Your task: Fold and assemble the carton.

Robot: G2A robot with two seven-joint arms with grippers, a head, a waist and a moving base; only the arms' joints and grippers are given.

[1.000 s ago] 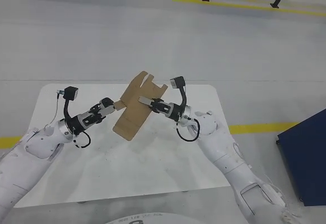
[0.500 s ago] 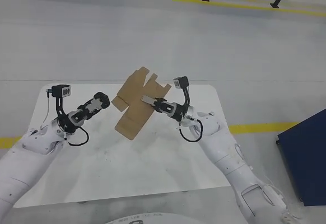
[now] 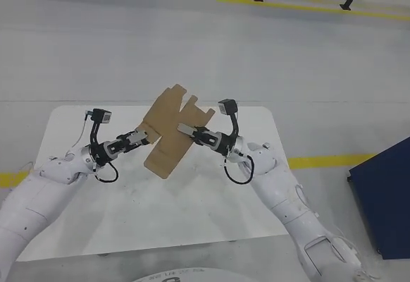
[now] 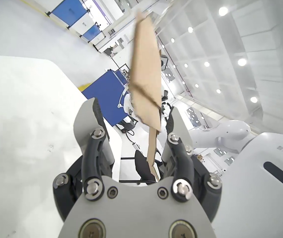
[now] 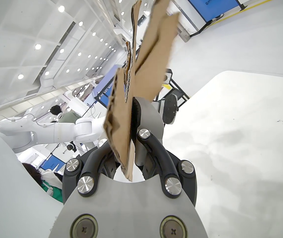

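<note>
Our right hand (image 3: pixel 184 129) clamps the flat carton (image 3: pixel 168 137) above the white surface (image 3: pixel 191 211); our left hand (image 3: pixel 143 135) gapes wide around its opposite edge. Grey floor (image 3: pixel 191 56), a yellow line (image 3: pixel 325 161) and a blue cabinet (image 3: pixel 402 190) surround us.

Left gripper (image 4: pixel 134 108) gapes wide; right gripper (image 5: pixel 129 115) is clamped.

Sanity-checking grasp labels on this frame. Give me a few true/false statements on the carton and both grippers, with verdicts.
1. The right gripper is shut on the carton. True.
2. The carton lies flat on the table. False: it is held up above the table.
3. The left gripper is clamped on the carton. False: its fingers stand apart, with a carton edge between them.
4. The carton is not yet formed into a box. True.
</note>
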